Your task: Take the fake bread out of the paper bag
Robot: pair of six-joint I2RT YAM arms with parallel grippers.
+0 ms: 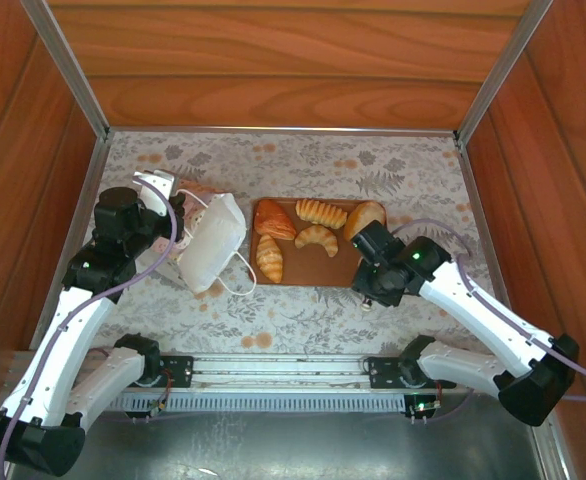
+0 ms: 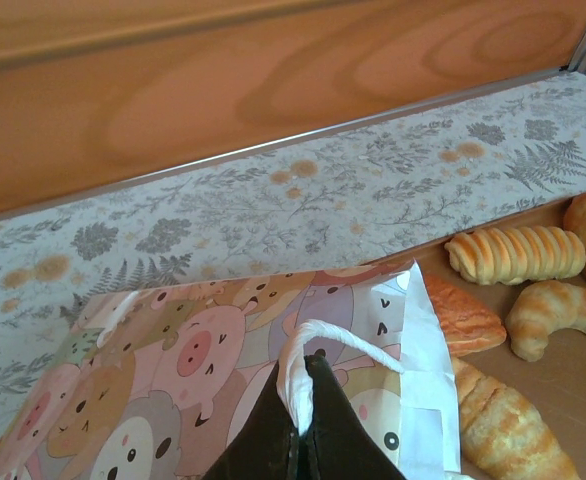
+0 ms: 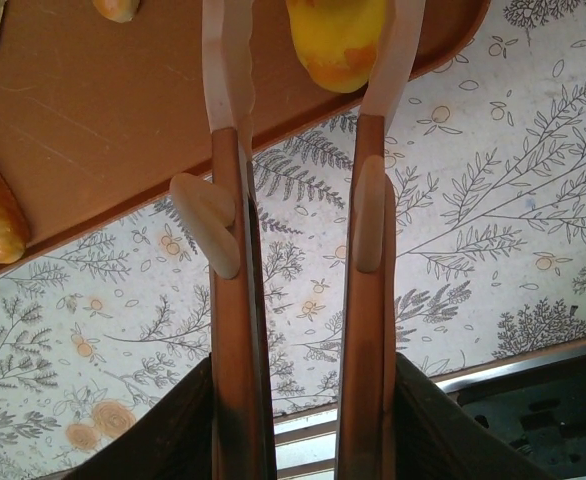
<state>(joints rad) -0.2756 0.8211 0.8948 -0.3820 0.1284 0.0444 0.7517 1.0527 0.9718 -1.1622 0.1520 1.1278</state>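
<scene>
The paper bag (image 1: 213,243) lies on its side left of the tray, white with a cartoon-animal print (image 2: 193,360). My left gripper (image 2: 308,372) is shut on its white cord handle (image 2: 358,345); from above it sits at the bag's left edge (image 1: 183,217). Several pieces of fake bread lie on the brown tray (image 1: 339,266): a striped roll (image 1: 321,211), a croissant (image 1: 316,238), a reddish pastry (image 1: 273,221) and an oblong roll (image 1: 270,258). My right gripper (image 3: 308,30) is part open above a round bun (image 3: 338,40) at the tray's right end (image 1: 365,215); a gap shows beside the left finger.
Wooden walls close in the back and both sides. A floral cloth (image 1: 303,160) covers the table. The tray's rim (image 3: 273,135) runs under my right fingers. A metal rail (image 1: 273,372) crosses the near edge between the arm bases.
</scene>
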